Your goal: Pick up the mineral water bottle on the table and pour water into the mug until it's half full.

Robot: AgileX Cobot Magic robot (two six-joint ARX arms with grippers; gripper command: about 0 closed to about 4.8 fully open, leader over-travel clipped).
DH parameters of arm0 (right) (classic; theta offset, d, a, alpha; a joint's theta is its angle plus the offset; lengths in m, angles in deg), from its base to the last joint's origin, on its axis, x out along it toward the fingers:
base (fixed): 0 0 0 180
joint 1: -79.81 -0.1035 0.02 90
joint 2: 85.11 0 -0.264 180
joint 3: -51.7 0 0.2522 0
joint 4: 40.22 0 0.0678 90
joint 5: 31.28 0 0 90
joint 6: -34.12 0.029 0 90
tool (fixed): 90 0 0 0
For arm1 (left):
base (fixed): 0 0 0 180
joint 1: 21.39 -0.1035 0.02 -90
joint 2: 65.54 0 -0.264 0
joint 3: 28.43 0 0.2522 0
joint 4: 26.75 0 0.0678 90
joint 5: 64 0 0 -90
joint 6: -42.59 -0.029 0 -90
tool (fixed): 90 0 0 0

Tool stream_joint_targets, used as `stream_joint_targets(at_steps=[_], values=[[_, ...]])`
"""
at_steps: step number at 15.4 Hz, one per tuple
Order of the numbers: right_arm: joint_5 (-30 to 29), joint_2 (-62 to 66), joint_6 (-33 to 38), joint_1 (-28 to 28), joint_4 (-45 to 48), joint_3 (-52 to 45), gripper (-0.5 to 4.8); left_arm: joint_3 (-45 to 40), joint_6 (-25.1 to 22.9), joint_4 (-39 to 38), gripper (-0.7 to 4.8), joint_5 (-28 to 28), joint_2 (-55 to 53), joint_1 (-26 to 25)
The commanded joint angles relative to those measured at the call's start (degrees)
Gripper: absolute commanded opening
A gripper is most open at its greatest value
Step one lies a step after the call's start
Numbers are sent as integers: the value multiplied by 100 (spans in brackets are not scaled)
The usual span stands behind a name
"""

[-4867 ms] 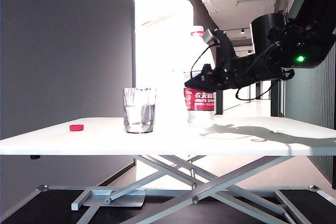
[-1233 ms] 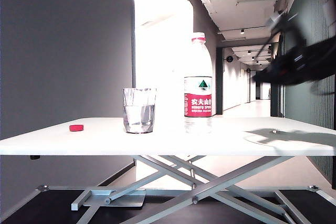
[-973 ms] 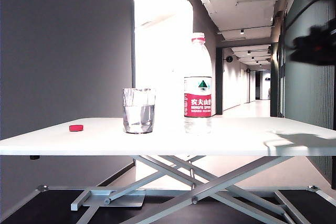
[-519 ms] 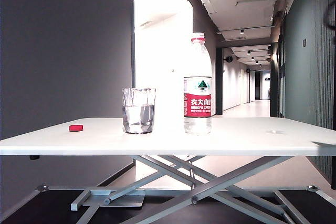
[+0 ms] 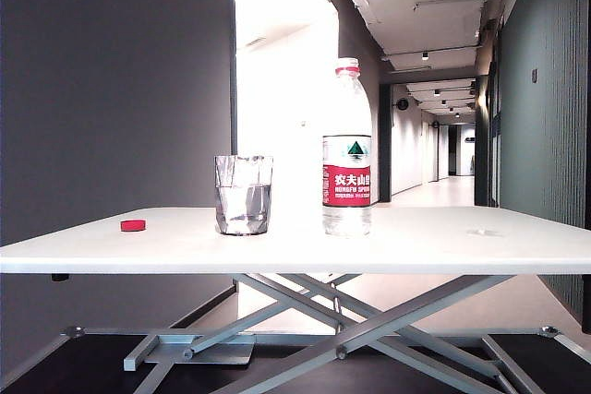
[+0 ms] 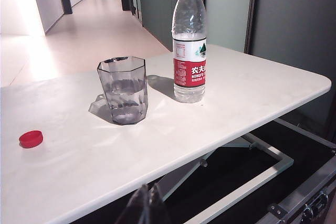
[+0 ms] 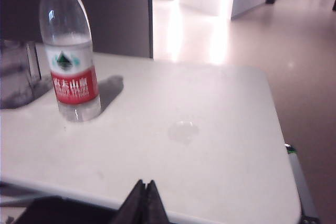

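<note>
In your exterior view, far left on the table (image 5: 443, 239): a small red cap (image 5: 133, 225), lying on its own. Right of it, left of frame centre, the mug (image 5: 244, 195) stands upright with water (image 5: 244, 208) in roughly its lower half. Just beside it to the right, not touching, the bottle (image 5: 347, 147) stands upright near centre, its mouth open, water up to just above the label. Further right there's a small wet patch (image 5: 482, 232) on the tabletop.

No arm shows in that view. The left gripper (image 6: 147, 205) sits at the bottom edge of your left wrist picture, jaws pressed together, holding nothing, off the near table edge, well apart from mug and bottle. The right gripper (image 7: 143, 200) sits at the bottom edge of the right wrist picture, also closed and empty, outside the table edge.
</note>
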Motion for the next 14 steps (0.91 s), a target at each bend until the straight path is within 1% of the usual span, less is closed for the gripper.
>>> stream_joint_targets(at_steps=[1,2,3,4,6,8,12,13,14], values=[[7,-938,-118,4,-745,-11,-6,13,-127,170,-6,-50,-2,0],[55,-1451,-162,13,-1137,-11,-6,13,-201,249,-6,-149,-2,-2],[232,-2122,-160,11,-1707,-11,-6,11,-289,278,-6,-466,-2,-2],[367,-2258,-155,24,-1947,-4,-6,11,-348,262,-6,-835,-2,-11],[358,-2190,-155,33,-2044,-11,-6,11,-424,229,-6,-1375,-4,-31],[369,-2234,-160,42,-1888,-11,-6,11,-428,221,-6,-2111,-2,-96],[400,-2234,-160,46,-1740,-11,-6,11,-428,472,-6,-2177,-2,-125],[527,-2234,-166,46,-1738,-11,-6,11,-433,507,-6,-2216,-2,-125],[741,-2234,-251,48,-1740,-11,-6,11,-553,511,-6,-2277,-2,-125]])
